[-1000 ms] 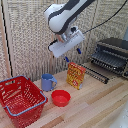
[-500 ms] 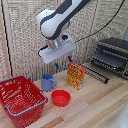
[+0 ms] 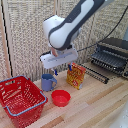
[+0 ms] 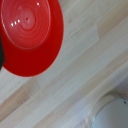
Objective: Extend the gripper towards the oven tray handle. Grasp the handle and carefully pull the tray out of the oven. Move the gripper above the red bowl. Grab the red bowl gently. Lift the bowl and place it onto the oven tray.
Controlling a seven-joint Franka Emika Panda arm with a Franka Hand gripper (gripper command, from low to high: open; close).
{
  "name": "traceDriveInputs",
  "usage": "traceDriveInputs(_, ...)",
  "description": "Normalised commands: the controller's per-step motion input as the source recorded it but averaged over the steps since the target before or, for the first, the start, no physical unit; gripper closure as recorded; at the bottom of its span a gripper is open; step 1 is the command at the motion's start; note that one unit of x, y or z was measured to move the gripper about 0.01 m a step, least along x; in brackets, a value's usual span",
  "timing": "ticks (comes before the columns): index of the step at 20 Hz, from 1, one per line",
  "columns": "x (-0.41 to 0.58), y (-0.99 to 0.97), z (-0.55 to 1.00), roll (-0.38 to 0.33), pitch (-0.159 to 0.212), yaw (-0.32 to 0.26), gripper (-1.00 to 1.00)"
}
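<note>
Red bowl point(image 3: 61, 97) on wood — tool point(image 3: 61, 71) behind.

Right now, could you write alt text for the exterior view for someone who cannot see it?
A white robot arm's gripper hangs behind a red bowl on a wooden table, beside a blue mug, a red basket and an oven.

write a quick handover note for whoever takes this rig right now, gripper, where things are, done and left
Gripper: hangs in the air above the blue mug, holding nothing; open.
Red bowl: on the wooden table, beside the red basket, untouched.
Tray: looks pulled out of the oven, over its lowered door.
Done: tray out.
Left: come over the bowl, grasp it, set it on the tray.
</note>
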Motion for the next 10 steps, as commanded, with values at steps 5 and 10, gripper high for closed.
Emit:
traceDriveInputs(5,-0.367,-0.05,-0.36,0.151,-0.212,-0.063,-1.0)
traceDriveInputs(10,-0.043,-0.16,-0.28,0.118,-0.12,-0.028,-1.0)
